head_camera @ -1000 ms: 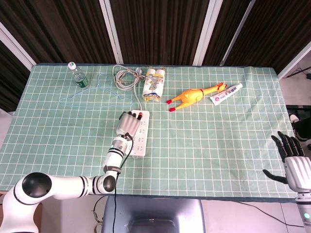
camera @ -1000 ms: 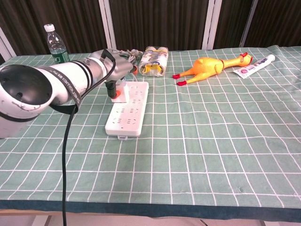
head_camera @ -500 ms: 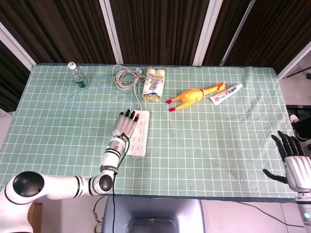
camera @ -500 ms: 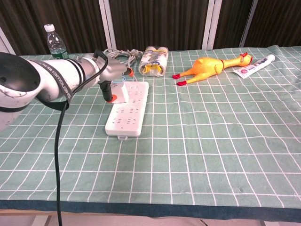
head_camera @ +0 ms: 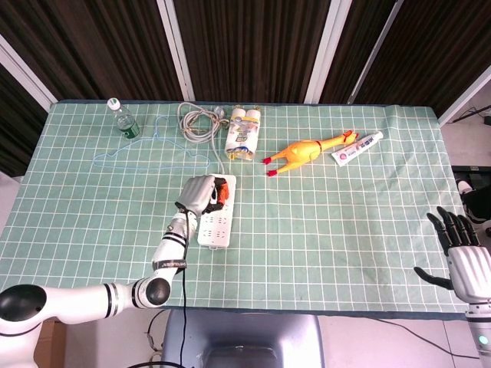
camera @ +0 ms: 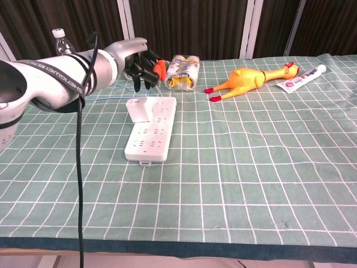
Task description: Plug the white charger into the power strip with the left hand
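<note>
My left hand (camera: 136, 58) hovers above the far end of the power strip (camera: 150, 130), fingers (camera: 146, 70) closed, holding nothing. White charger (camera: 139, 109) stands plugged in at the strip's far left socket, clear of the fingers. Right hand (head_camera: 465, 257) rests open at the desk's (head_camera: 345, 230) near right edge.

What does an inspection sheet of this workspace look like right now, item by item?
Surface: table under green checked cloth.
Job's things: white charger standing in the power strip.
Clutter: bottle, blue hanger, snack pack, rubber chicken, toothpaste.
Hands: left hand raised above the charger, holding nothing; right hand open at the table edge.
Cables: grey coil at the far side.
Surroundings: dark curtains.
</note>
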